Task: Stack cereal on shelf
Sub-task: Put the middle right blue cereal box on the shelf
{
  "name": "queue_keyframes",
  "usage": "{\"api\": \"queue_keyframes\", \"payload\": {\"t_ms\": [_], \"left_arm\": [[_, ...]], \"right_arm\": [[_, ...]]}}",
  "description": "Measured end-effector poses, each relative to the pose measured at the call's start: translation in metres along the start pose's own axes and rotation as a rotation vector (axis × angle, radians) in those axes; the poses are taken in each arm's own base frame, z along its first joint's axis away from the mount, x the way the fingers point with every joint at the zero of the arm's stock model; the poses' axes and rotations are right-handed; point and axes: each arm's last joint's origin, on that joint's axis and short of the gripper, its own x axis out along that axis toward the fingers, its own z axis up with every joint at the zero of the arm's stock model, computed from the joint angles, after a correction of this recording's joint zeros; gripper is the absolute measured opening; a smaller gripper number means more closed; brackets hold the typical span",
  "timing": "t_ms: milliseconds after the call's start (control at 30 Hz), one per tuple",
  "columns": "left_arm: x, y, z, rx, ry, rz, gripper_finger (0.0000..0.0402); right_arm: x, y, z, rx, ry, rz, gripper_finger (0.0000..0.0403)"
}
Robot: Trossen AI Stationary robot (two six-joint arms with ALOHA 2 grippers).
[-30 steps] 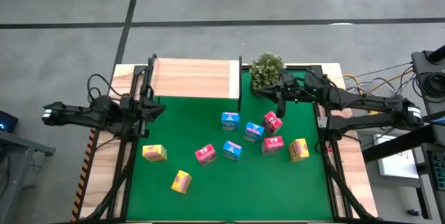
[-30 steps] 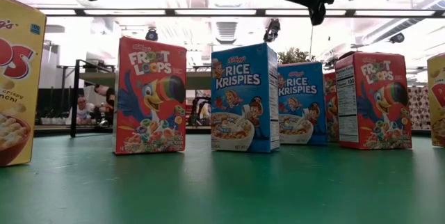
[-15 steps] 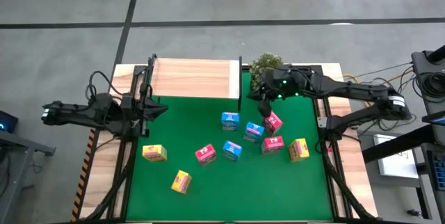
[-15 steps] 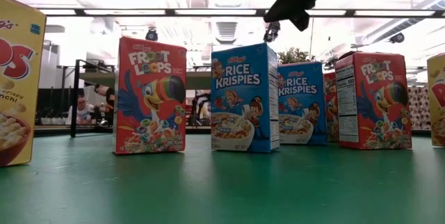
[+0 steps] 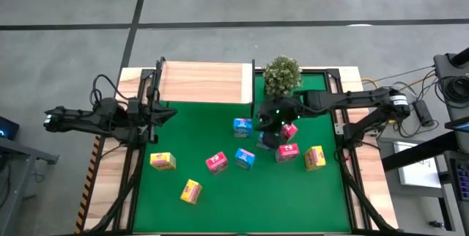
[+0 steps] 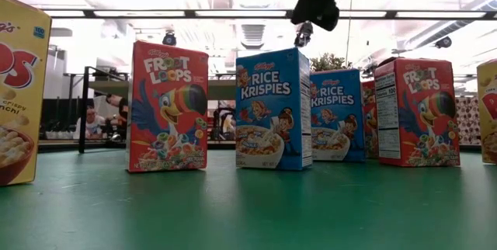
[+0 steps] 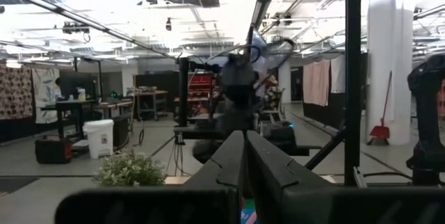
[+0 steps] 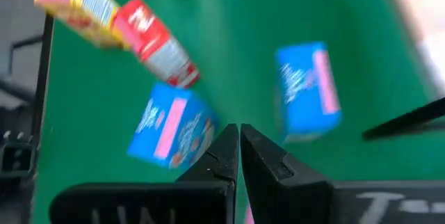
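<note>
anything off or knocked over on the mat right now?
Nothing stands out. The cereal boxes stand scattered on the green mat, none visibly crushed or spilled, and the shelf is bare. The right gripper, fingers shut, hovers over the blue boxes; the left gripper waits shut at the mat's left edge.

Green mat (image 5: 205,141) covers wooden desk (image 5: 370,192). Small potted plant (image 5: 282,75) at mat's far edge. Grey floor (image 5: 220,9) around. Person (image 6: 95,122) seated in room behind. White bin (image 7: 100,138) by workbenches.
</note>
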Motion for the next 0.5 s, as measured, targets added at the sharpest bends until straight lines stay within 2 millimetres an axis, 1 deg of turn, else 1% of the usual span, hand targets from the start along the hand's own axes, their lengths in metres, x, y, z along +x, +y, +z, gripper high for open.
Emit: {"api": "queue_keyframes", "payload": {"t_ms": [100, 200, 367, 500], "left_arm": [[0.0, 0.0, 0.003, -0.001, -0.01, 0.001, 0.0], [0.0, 0.0, 0.003, 0.006, -0.011, 0.0, 0.0], [0.0, 0.0, 0.003, 0.025, -0.012, 0.0, 0.0], [0.001, 0.0, 0.002, 0.024, -0.006, 0.0, 0.0]], "right_arm": [[0.005, 0.009, -0.004, 0.032, 0.099, -0.007, 0.0009], [0.009, 0.012, -0.009, 0.062, 0.158, -0.065, 0.0009], [0.011, 0.011, -0.013, 0.08, 0.201, -0.1, 0.0009], [0.011, 0.012, -0.011, 0.023, 0.193, -0.073, 0.0009]]}}
